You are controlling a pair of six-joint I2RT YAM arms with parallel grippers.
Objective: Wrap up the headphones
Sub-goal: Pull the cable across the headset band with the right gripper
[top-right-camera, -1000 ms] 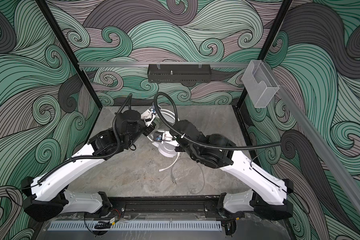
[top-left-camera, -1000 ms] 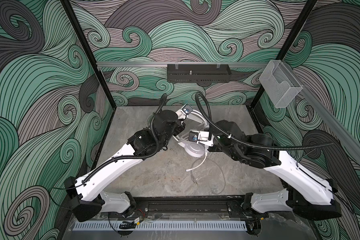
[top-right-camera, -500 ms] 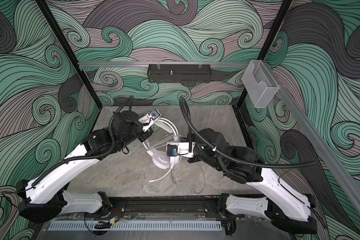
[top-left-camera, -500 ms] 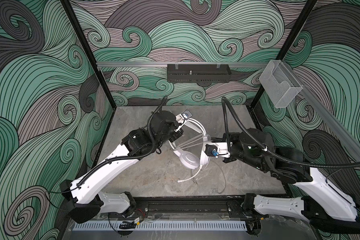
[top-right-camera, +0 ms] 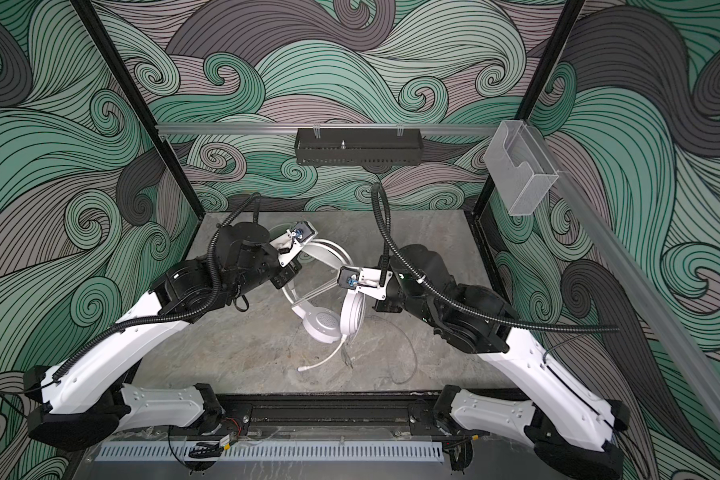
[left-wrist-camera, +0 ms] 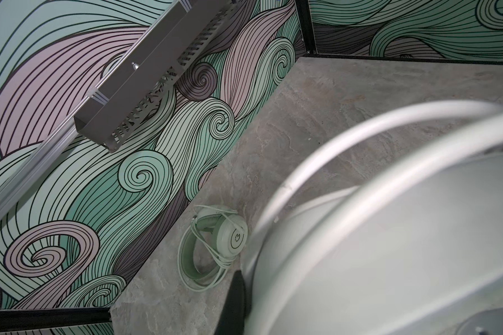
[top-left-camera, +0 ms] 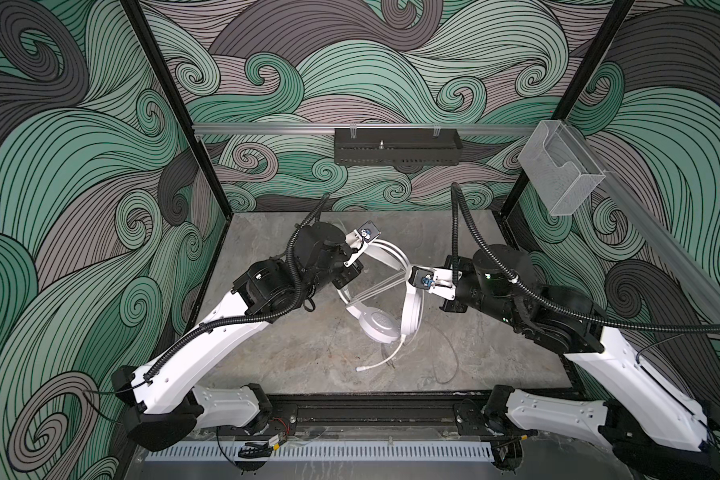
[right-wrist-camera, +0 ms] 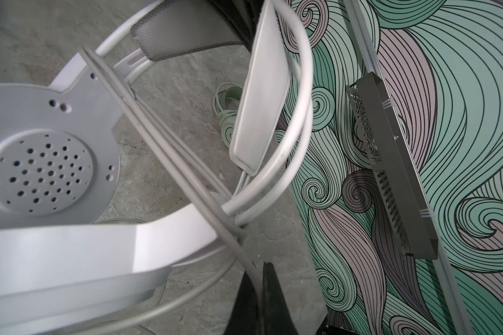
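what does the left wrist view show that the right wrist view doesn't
Only the left wrist view: the whole mint green headset, its cord looped over it, a mark on its earcup. Only the right wrist view: the white headset's perforated earcup face and its cable stretched past it in several strands. Both: the white headset up close, the black wall tray, the grey table, part of the mint headset.

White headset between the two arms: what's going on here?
Both arms hold the white headset between them at mid-table. The left gripper has its jaws shut on it near the middle of the headband. The right gripper appears shut on the cable, which is stretched across the headband's arc. The rest of the cable trails loose on the table, so this wrap is unfinished. The mint green headset lies by the back wall with its cable already looped around it.
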